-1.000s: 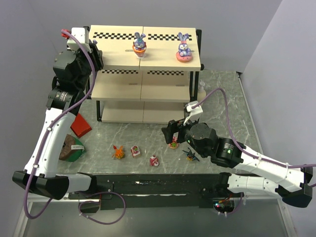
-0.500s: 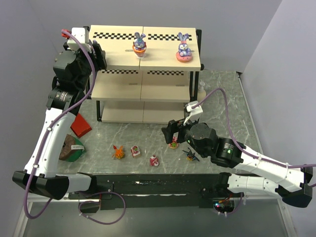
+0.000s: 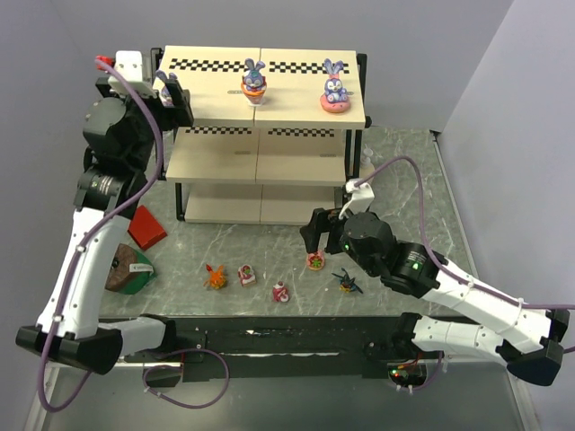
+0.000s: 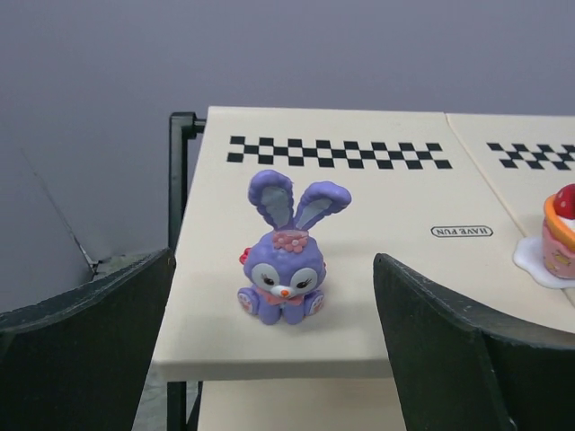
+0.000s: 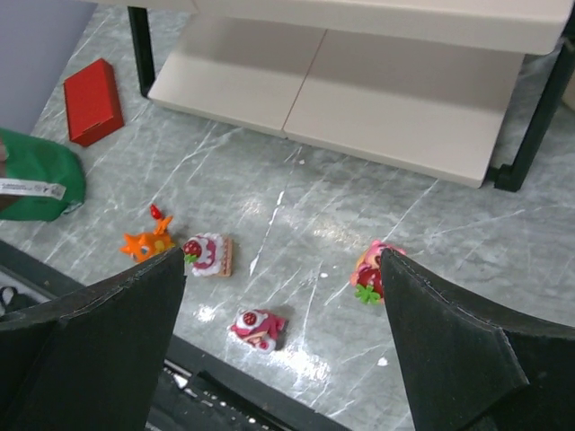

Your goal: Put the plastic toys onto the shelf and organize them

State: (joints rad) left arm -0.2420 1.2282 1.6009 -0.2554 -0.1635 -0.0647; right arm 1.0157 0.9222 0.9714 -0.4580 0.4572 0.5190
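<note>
Grey marbled surface carries the three-tier shelf at its far side. The left gripper sits level with the top board, jaws spread wide and gripping nothing. A purple bunny stands upright between them near the board's front edge, clear of both fingers. Two more bunnies stand further along the same board, off to this gripper's right. The step in hand looks like backing away from the placed bunny. That is best done straight back along the fingers' line, with no sideways drift, because the figurine is light and close to the edge. The right gripper hovers released over the surface. A red-pink figure lies just inside its right finger, while the orange spiky creature and two other red-pink figures lie lower left. To pick up cleanly, it should centre the jaws over that nearest figure before descending.
</note>
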